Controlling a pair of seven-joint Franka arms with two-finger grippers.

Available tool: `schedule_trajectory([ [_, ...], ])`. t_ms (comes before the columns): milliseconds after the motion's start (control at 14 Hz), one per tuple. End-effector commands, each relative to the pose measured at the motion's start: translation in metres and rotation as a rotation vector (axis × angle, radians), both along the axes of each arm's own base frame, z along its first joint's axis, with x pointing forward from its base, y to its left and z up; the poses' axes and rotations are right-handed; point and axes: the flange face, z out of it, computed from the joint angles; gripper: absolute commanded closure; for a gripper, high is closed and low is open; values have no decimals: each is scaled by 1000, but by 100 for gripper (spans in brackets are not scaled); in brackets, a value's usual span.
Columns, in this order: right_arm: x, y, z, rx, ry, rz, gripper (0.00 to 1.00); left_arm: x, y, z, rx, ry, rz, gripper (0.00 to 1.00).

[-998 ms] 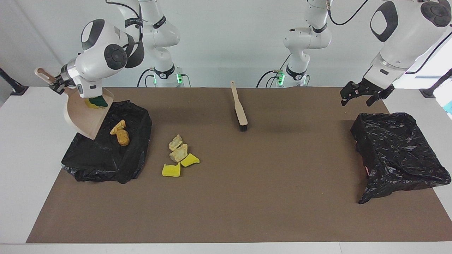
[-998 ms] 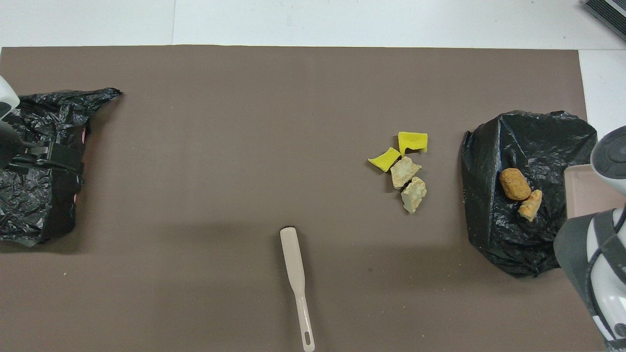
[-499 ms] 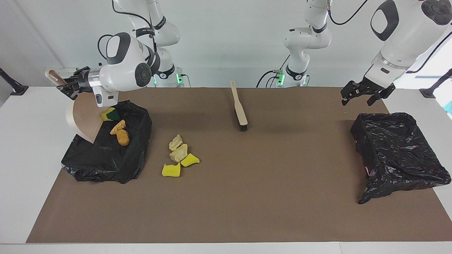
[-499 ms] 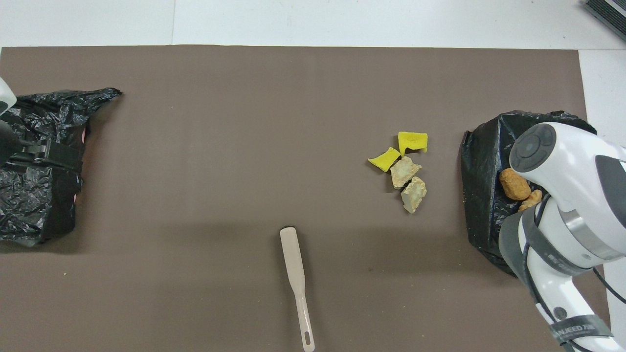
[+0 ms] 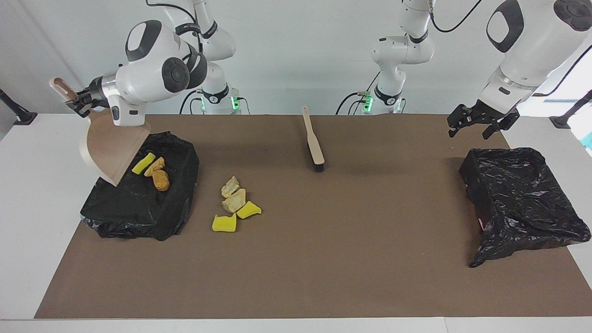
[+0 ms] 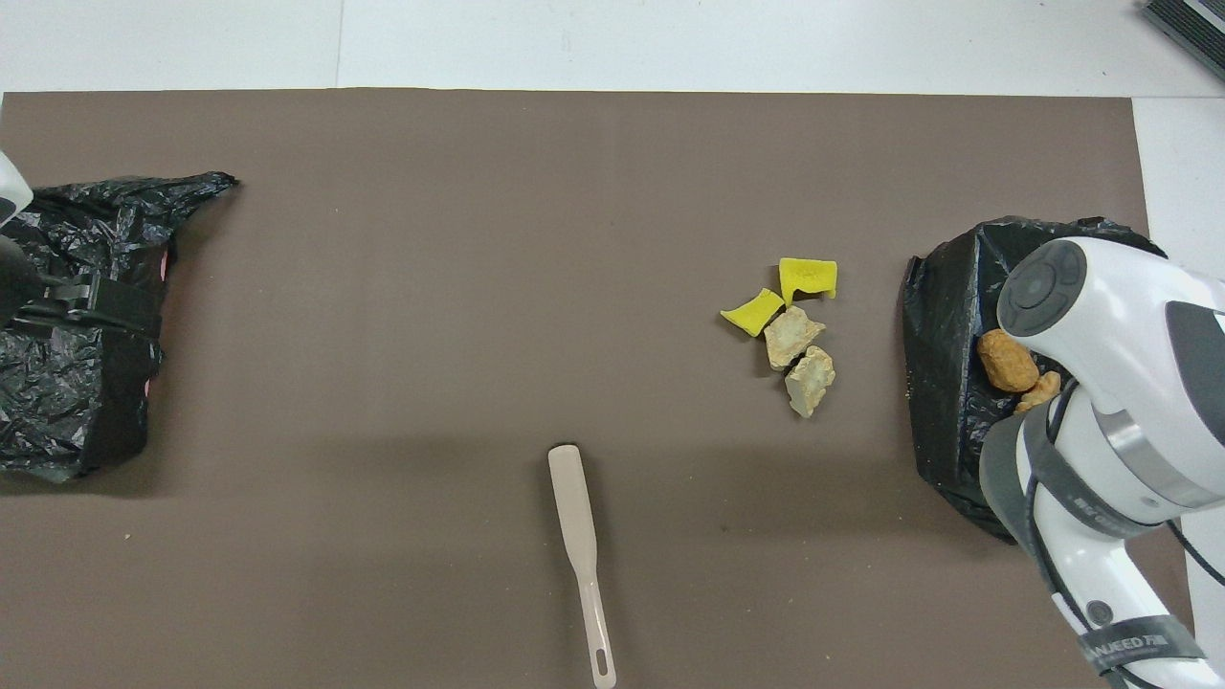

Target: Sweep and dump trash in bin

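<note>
Since a second ago the green-topped sponge bit (image 5: 143,163) has slid off my dustpan (image 5: 112,151) and now lies in the black bin (image 5: 138,203) beside the two orange-brown pieces (image 5: 158,175), and my wrist has rolled round above them. That makes three bits of trash in the bin at the right arm's end of the surface; four more, two pale tan lumps (image 5: 232,195) and two yellow sponge bits (image 5: 236,217), sit in a cluster on the brown mat just beside it. My right gripper (image 5: 79,102) is clamped tight on the dustpan's handle, holding the pan tilted mouth-down over the bin's rim. To finish this dump well, I judge I should hold the tilt until the pan is plainly empty, then lift clear without catching the loose liner. The brush (image 5: 313,144) lies untouched near the robots at mid-surface, well apart from the cluster. My left gripper (image 5: 478,121) waits with jaws wide, hanging over the mat near the second black bin (image 5: 522,199).
</note>
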Motion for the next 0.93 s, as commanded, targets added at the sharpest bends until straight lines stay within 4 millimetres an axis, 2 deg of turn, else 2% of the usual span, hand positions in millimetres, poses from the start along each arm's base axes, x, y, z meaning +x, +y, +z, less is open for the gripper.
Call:
schedule_trajectory([
  [0,-14,8,38,111,-108,-72,100,-2,4,6,19,3,-16,0],
  [143,-23,20,49,222,-243,-207,100,-4,4,5,19,12,-13,0],
  [285,-30,36,44,304,-364,-341,100,-3,5,6,18,6,-10,0],
  [428,-34,72,41,368,-498,-461,100,-3,5,6,18,6,-8,0],
  [570,-31,97,30,473,-608,-651,100,-4,5,4,18,15,-8,0],
  [713,-19,143,8,516,-689,-766,100,-4,5,5,18,11,-5,0],
  [856,-5,198,-15,572,-763,-843,100,-4,5,5,18,9,-8,0],
])
